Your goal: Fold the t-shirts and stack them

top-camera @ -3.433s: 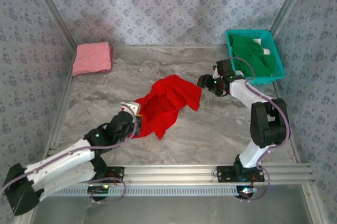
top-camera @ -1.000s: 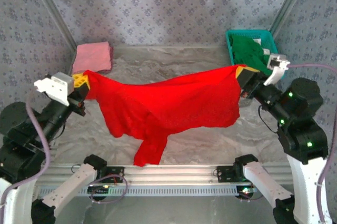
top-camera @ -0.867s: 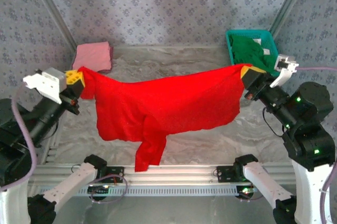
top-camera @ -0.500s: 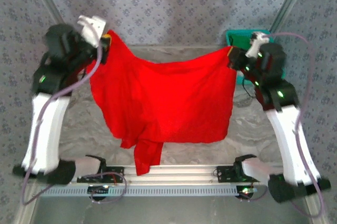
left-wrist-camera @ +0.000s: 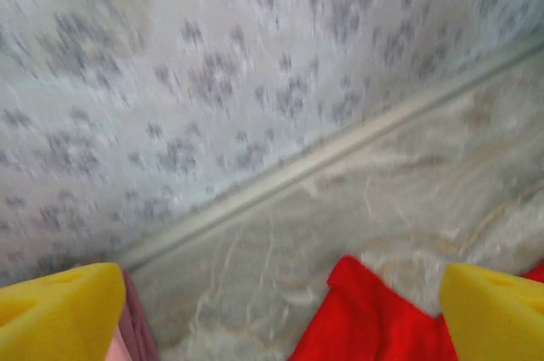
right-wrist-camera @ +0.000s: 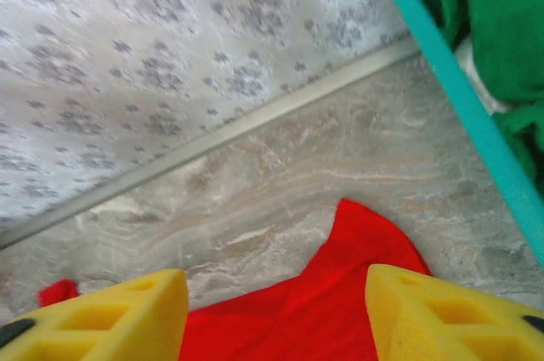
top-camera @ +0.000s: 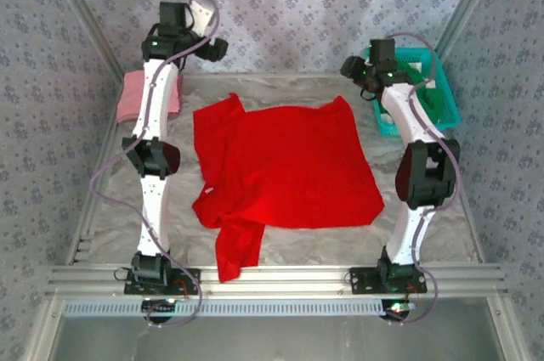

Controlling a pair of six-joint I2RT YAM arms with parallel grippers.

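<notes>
Your red t-shirt lies spread over the middle of the table, its far hem close to the far edge. The right half is fairly flat. The left half is not: cloth is bunched along the left side, and one sleeve trails in a crumpled strip toward the near edge.

Both arms reach up over the far edge. The left gripper has its yellow pads wide apart with nothing between them, hovering above the shirt's far left corner. The right gripper is likewise spread and empty, above the far right corner.

The pink t-shirt sits folded in the far left corner of the table. The green t-shirt waits in the teal basket at the far right corner.

As I judge it, the spreading is nearly done and the fold comes next. Before folding, tidy the left side: pinch the bunched edge low, draw it outward toward the left edge until it lies in one layer, then lay the trailing sleeve flat. Grip only the top layer of cloth. Keep the left arm clear of the pink t-shirt, and the right arm clear of the basket rim.
</notes>
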